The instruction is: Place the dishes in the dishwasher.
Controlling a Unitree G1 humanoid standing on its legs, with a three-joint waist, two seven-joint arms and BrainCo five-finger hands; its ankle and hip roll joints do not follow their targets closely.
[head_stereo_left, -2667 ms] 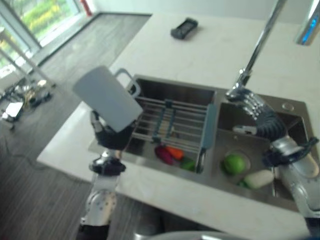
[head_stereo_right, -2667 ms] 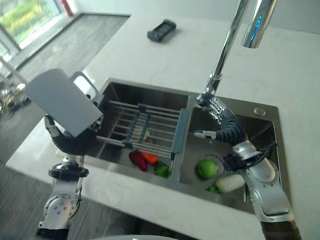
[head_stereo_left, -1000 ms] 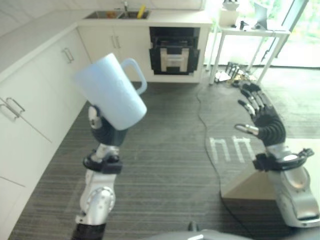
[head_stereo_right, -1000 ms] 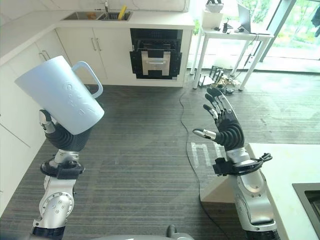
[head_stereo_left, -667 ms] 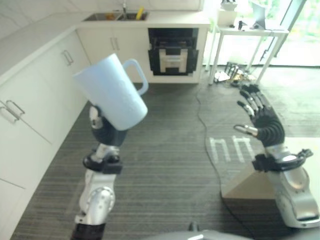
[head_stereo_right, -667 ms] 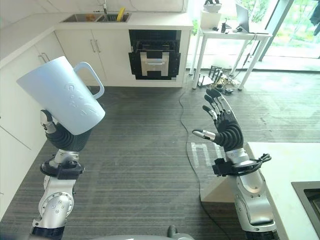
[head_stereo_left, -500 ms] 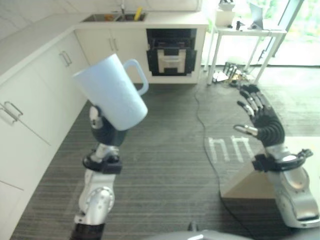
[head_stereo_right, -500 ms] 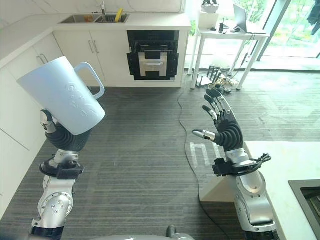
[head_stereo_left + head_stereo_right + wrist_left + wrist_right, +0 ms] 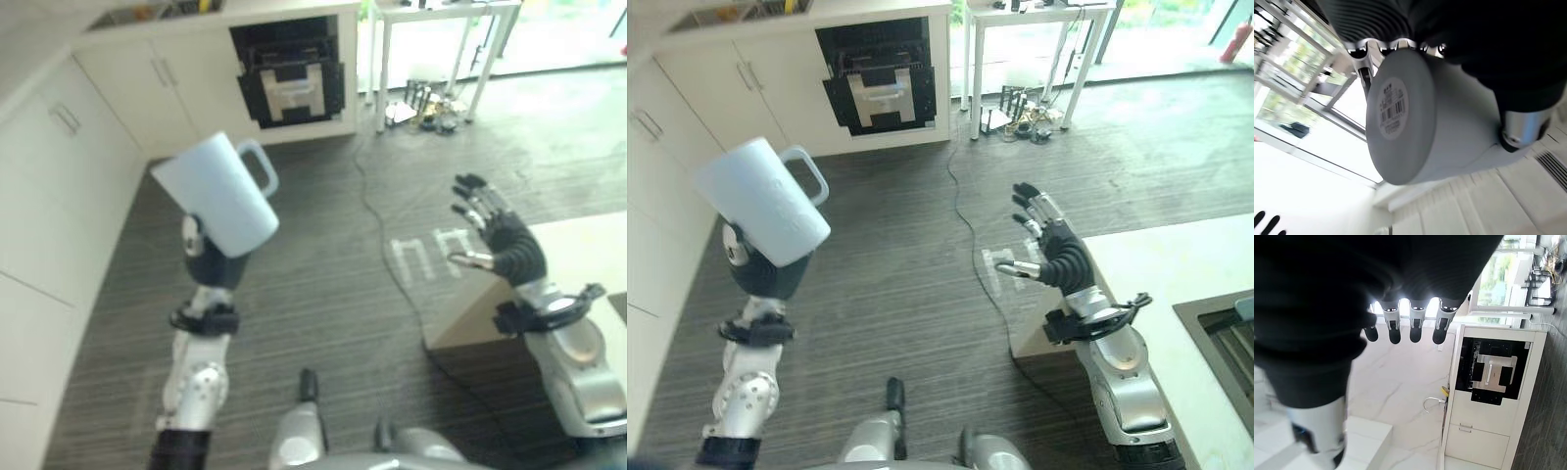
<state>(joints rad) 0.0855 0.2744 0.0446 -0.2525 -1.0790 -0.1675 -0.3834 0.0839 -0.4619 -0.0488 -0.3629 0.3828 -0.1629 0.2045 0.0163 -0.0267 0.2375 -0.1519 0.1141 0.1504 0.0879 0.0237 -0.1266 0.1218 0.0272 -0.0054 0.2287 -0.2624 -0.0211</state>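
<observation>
Risk: could tip out of the grasp during the carry, since held tilted and from below (a judgement only).
Left hand (image 9: 208,257): lower left of frame, raised, curled round the base of the cup.
Cup (image 9: 216,196): pale blue, handled, left of centre, tilted, mouth toward upper left.
Right hand (image 9: 1050,251): right of centre, raised, palm inward, fingers spread, holding nothing.
Dishwasher (image 9: 882,80): top centre, dark, door open, well apart from the cup.
</observation>
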